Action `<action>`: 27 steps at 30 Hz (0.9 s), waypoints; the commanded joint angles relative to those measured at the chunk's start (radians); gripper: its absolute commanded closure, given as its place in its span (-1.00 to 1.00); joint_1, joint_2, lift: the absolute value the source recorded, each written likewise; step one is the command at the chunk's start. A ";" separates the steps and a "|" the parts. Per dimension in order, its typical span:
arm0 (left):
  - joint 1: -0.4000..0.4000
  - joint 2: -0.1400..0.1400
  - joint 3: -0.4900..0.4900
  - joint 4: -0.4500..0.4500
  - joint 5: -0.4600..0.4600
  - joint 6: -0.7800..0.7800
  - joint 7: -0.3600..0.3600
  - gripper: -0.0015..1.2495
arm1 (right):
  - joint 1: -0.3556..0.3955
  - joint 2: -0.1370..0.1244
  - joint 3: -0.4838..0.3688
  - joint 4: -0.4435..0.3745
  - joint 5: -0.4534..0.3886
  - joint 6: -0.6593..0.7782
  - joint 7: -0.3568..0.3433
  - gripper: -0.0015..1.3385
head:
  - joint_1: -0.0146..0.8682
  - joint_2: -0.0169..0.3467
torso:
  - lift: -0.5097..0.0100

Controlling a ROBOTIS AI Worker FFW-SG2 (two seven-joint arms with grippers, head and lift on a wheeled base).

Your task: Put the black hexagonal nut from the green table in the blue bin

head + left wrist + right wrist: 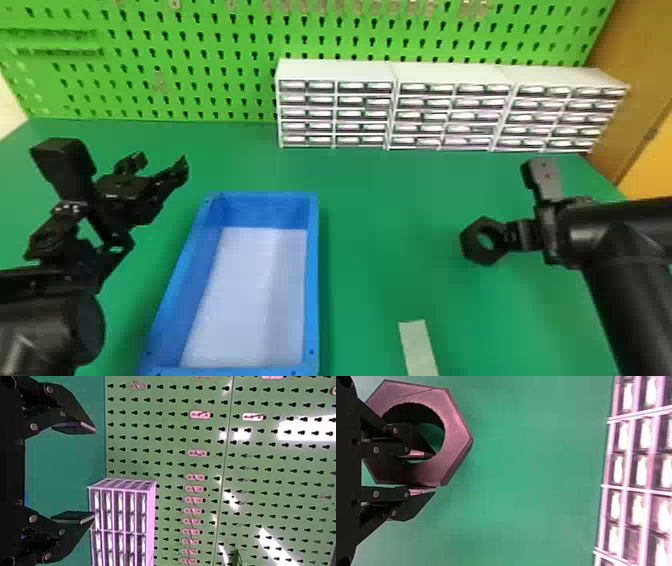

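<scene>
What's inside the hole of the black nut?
One finger of the right gripper is in the black nut's hole, with green table showing past it. What lies directly behind that finger is covered and can't be seen.

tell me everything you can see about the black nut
The nut is black, dull and six-sided, with a round through-hole and a thin line on one face; material unclear. The right gripper pinches its wall, one finger inside the hole, one outside, over the green table, right of the blue bin.
</scene>
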 commanded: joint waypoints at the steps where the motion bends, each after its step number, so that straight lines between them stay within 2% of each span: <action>1: 0.000 0.000 0.000 0.000 0.000 0.000 0.000 -0.22 | 0.019 0.001 -0.039 -0.056 0.006 -0.045 -0.002 0.39 | 0.60 -0.86 | 0.59; 5: 0.000 0.000 0.000 0.000 0.002 0.000 0.000 -0.22 | 0.032 0.001 -0.065 -0.100 0.006 -0.091 -0.006 0.39 | 0.60 -0.86 | 0.59; 9: 0.000 0.000 0.000 0.000 0.002 0.000 0.000 -0.22 | 0.055 0.010 -0.098 -0.159 -0.014 -0.168 -0.043 0.39 | 0.60 -0.86 | 0.59; 14: 0.001 0.000 0.000 0.001 0.002 0.000 0.000 -0.22 | 0.098 0.039 -0.171 -0.192 -0.121 -0.367 -0.087 0.39 | 0.60 -0.86 | 0.59; 18: 0.003 0.000 0.000 0.000 0.002 0.000 0.000 -0.22 | 0.124 0.055 -0.190 -0.198 -0.209 -0.531 -0.104 0.39 | 0.60 -0.86 | 0.59; 22: 0.003 0.000 0.002 0.001 0.002 -0.002 0.000 -0.22 | 0.144 0.064 -0.173 -0.200 -0.311 -0.700 -0.123 0.39 | 0.60 -0.86 | 0.59; 27: 0.003 0.000 0.002 0.000 0.002 -0.003 0.000 -0.22 | 0.150 0.061 -0.121 -0.200 -0.426 -0.838 -0.132 0.39 | 0.60 -0.86 | 0.59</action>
